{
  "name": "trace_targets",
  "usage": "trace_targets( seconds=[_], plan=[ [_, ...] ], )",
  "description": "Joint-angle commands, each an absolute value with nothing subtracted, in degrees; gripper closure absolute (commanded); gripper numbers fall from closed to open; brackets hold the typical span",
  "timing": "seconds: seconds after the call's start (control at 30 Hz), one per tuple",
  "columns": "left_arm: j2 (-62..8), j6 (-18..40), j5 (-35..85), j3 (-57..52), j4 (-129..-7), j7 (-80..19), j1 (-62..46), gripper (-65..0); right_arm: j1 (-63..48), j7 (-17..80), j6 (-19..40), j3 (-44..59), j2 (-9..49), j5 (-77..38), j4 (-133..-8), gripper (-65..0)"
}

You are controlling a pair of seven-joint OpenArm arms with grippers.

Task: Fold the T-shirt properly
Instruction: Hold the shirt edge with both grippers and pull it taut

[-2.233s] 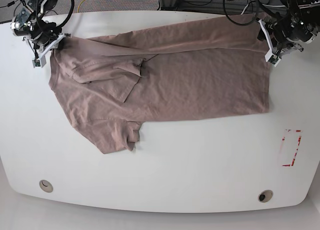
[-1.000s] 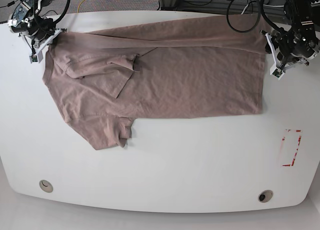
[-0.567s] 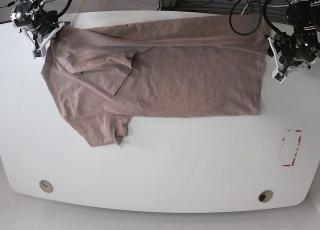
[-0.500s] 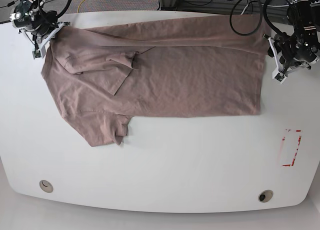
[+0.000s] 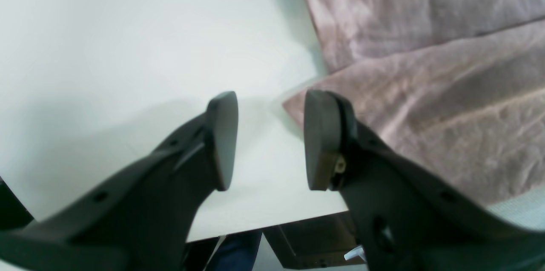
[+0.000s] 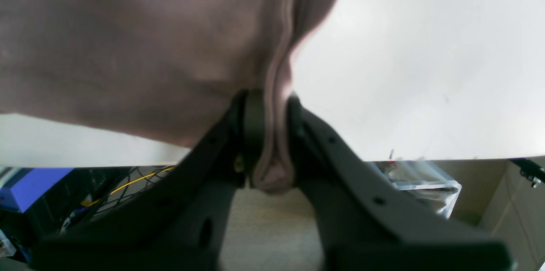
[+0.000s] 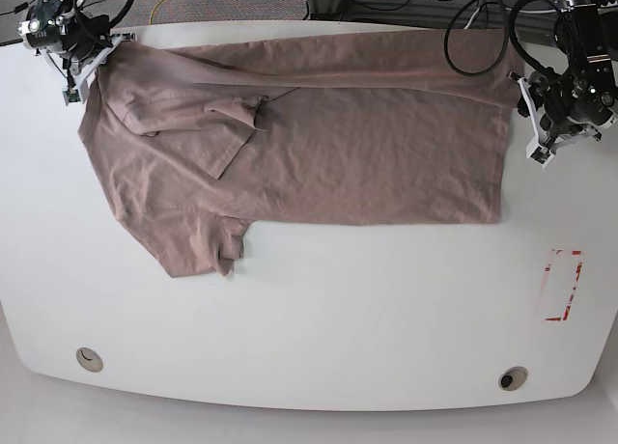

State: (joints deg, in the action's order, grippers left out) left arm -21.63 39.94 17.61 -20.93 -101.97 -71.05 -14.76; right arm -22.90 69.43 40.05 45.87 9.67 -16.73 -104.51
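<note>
While the white table [image 7: 319, 319] takes up nearly the whole of the base view, the T-shirt [image 7: 328, 145] lies spread across its far half, a dusty pink-brown garment of soft cotton, plain and unprinted, creased all over with fine wrinkles. Its body runs sideways across the table, with the straight hem edge toward the base view's right and the neck end toward the left. Along the far edge a long band of cloth is folded over onto the body, making a ridge that runs most of the shirt's length. One short sleeve [image 7: 203, 246] sticks out toward the near side on the left, flat on the table, and another fold of cloth sits rumpled on top of the chest area. The right gripper [image 6: 268, 135] is clamped tight on a bunched, ribbed-looking edge of the shirt at the far left corner, the cloth pinched between its dark fingers [image 6: 251, 130] and hanging a little below them past the table's edge. The left gripper [image 5: 264, 139] stands partly spread with nothing between its pads [image 5: 223, 135], hovering over bare table just beside the shirt's corner, which lies doubled in two layers near the right-hand pad.
</note>
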Motion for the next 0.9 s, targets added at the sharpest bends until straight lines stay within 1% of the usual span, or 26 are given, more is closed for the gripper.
trace_targets(
  seconds=[0.0,0.2,0.6,0.77,0.8,0.87],
  plan=[
    [-22.7,40.0,17.7,-21.3,-104.2,-70.7,-14.4,-24.2,-22.8,69.0,40.0,46.3,10.5,-16.9,-105.3,-7.1],
    [-22.6,40.0,17.8,-21.3,-107.2,-71.0,-14.4,-24.2,-23.5,69.0,40.0,46.4,10.5,-16.9,-105.3,-7.1],
    [-22.6,40.0,17.8,-21.4,-107.3,-70.8,-14.3,-24.2,-26.7,69.0,40.0,46.4,10.5,-17.2,-105.5,-7.1],
    [-22.6,40.0,17.8,-21.5,-107.3,-70.9,-12.4,-24.2,-26.7,69.0,40.0,46.4,10.5,-17.2,-105.6,-7.3],
    [-22.6,40.0,17.8,-21.5,-107.3,-70.9,-12.1,-24.2,-26.7,69.0,40.0,46.4,10.5,-17.2,-105.6,-7.5],
    [-22.6,40.0,17.8,-21.6,-107.3,-71.0,-11.6,-24.2,-26.7,69.0,40.0,46.4,10.5,-17.2,-105.7,-9.8]
  ],
)
